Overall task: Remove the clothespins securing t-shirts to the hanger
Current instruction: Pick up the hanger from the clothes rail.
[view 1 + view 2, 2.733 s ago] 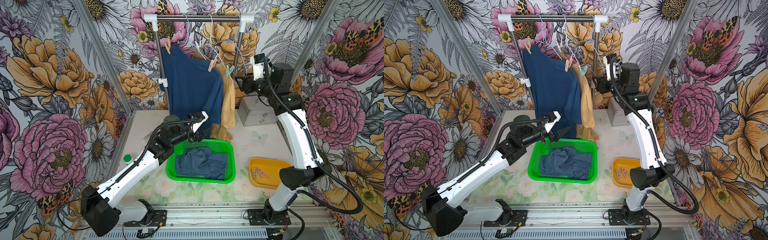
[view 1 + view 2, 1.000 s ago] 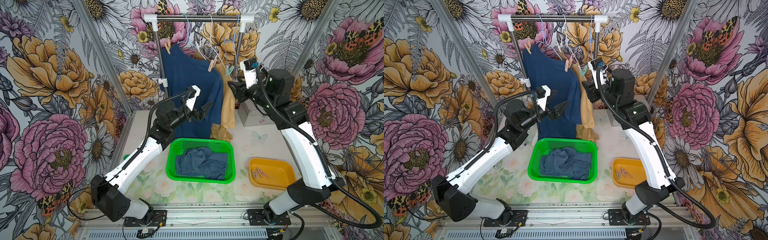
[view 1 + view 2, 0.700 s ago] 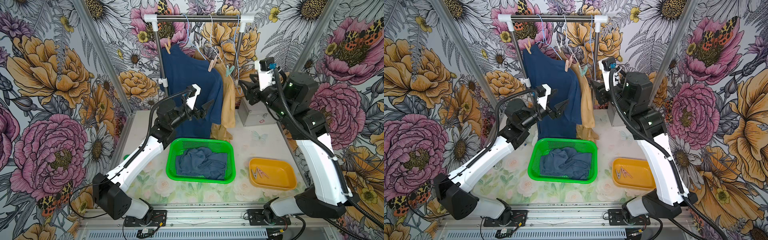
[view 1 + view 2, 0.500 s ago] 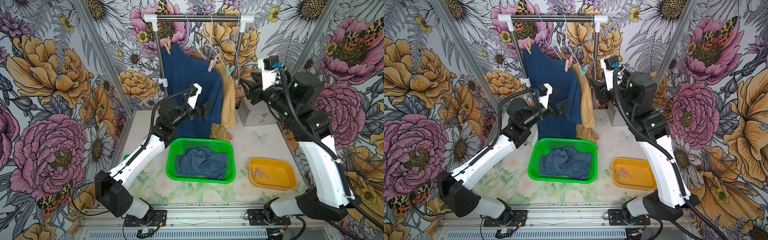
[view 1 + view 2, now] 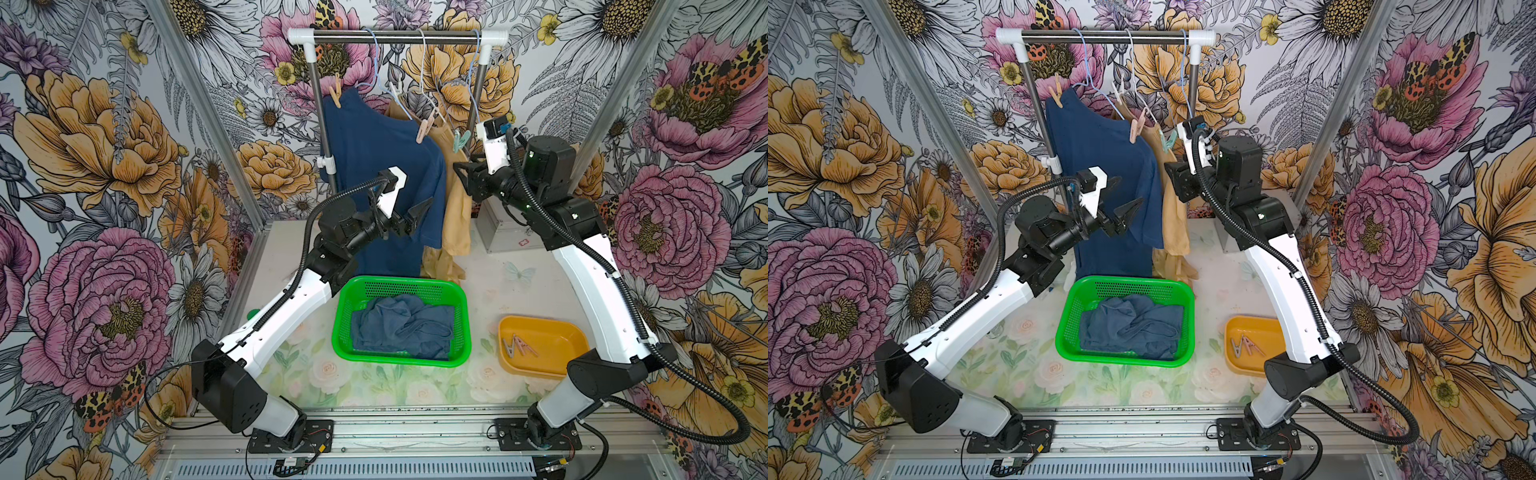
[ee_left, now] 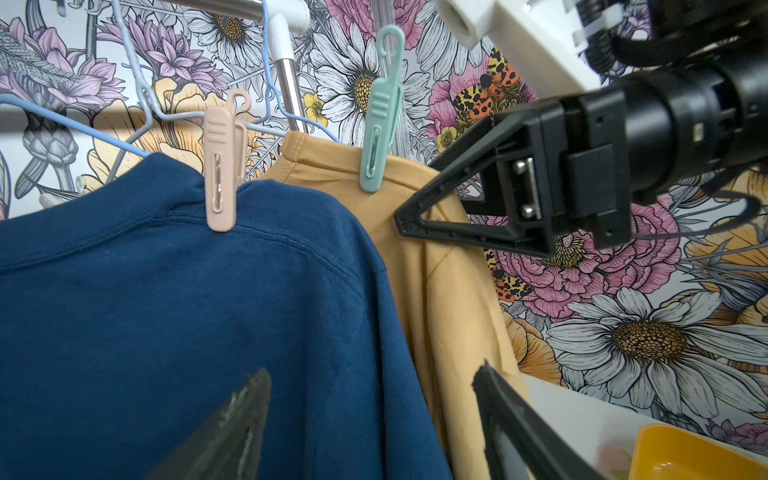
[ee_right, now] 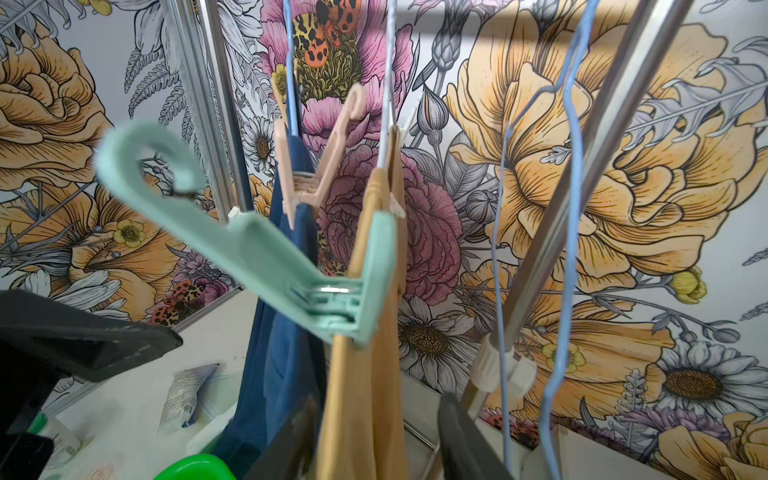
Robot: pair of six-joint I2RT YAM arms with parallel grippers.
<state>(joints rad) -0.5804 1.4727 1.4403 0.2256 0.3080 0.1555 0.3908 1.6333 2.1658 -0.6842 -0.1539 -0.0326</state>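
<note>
In both top views a navy t-shirt (image 5: 374,158) and a tan t-shirt (image 5: 456,216) hang from the rack (image 5: 395,36), pinned by a peach clothespin (image 5: 335,94), a pink clothespin (image 5: 422,129) and a mint clothespin (image 5: 459,140); a crumpled navy t-shirt (image 5: 403,328) lies in the green basket (image 5: 340,328), loose clothespins (image 5: 517,347) lie in the orange tray (image 5: 552,332) on the desk (image 5: 490,274), the left gripper (image 5: 1126,192) faces the navy cloth and the right gripper (image 5: 462,179) is just beside the tan shoulder. The left wrist view shows the left fingers (image 6: 237,428) spread wide and empty before the navy t-shirt. The right wrist view shows the right fingers (image 7: 461,440) apart, gripping nothing, near the mint clothespin.
</note>
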